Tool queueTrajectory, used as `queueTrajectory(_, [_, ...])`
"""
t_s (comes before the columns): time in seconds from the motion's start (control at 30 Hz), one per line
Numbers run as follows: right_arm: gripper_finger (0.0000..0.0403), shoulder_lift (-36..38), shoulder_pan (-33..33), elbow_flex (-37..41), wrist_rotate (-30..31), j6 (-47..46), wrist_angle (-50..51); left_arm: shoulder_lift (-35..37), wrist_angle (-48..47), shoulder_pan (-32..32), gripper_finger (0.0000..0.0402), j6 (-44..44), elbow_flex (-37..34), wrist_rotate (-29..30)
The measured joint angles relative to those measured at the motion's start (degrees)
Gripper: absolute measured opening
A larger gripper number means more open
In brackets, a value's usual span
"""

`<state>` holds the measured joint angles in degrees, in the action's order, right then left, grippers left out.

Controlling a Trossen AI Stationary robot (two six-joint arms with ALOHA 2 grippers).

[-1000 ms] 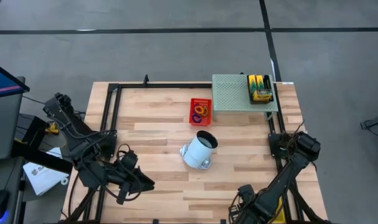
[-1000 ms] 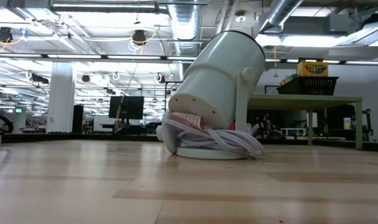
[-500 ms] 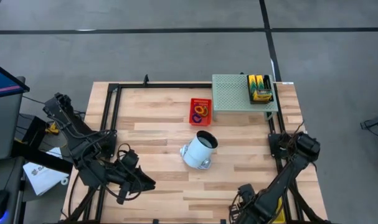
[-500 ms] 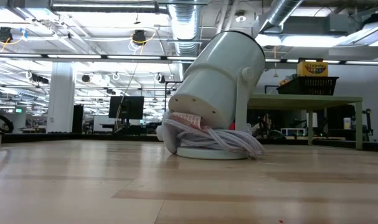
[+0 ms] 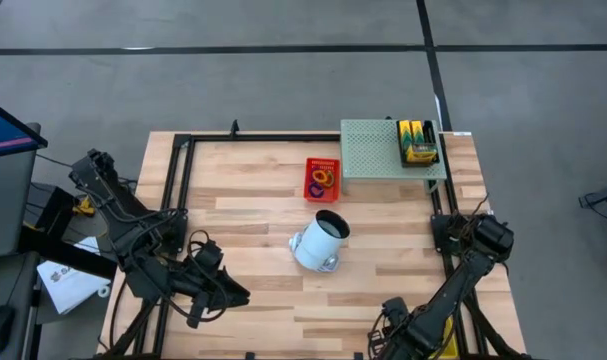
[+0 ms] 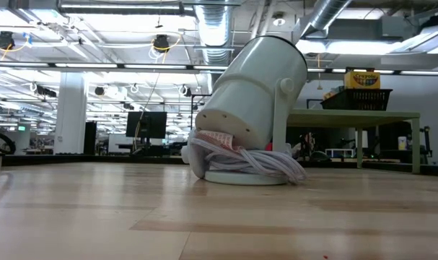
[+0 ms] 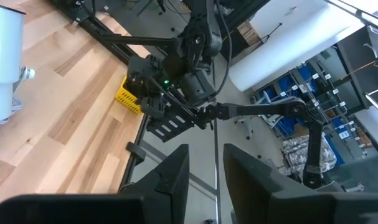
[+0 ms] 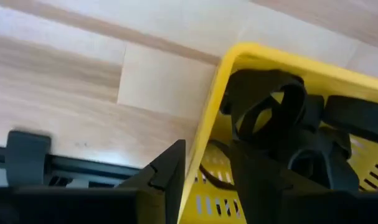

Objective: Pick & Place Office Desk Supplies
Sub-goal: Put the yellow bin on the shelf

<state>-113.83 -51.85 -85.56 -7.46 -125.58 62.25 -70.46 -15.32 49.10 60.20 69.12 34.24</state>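
While the left end effector waits, black straps fill a yellow bin.

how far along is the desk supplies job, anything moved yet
Done, as it looks: crayon boxes sit in a black basket on the green stand, and rubber-band rings lie in the red tray. In hand: nothing; the left gripper waits at the near left, holding nothing. The right gripper hangs over a yellow bin of black straps, probably next.
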Motion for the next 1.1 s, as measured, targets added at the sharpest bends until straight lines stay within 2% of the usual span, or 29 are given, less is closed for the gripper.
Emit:
queueTrajectory(0.33, [0.0099,0.1,0.0,3.61,-0.15,-0.26,-6.5,0.0,0.41,0.0,0.0094,0.02,0.0,0.02])
queueTrajectory(0.43, [0.0071,0.12,0.35,3.63,-0.2,0.04,-7.08,0.0,0.47,0.0,0.0094,0.02,0.0,0.04])
queueTrajectory(0.53, [0.0021,0.12,0.97,3.11,-0.55,2.68,-6.58,0.0,0.47,0.0,0.0094,0.02,0.0,0.03])
queueTrajectory(0.6, [0.0011,0.21,1.67,2.57,-0.42,5.11,-5.89,0.0,0.45,0.0,0.0094,0.02,0.0,0.05])
queueTrajectory(0.8, [0.0007,0.19,4.74,-1.48,0.18,14.51,-0.11,0.0,0.42,0.0,0.0094,0.02,0.0,0.03])
queueTrajectory(1.1, [0.0004,0.19,12.07,-14.84,6.39,27.65,15.13,0.0,0.36,0.0,0.0094,-0.74,0.0,0.64])
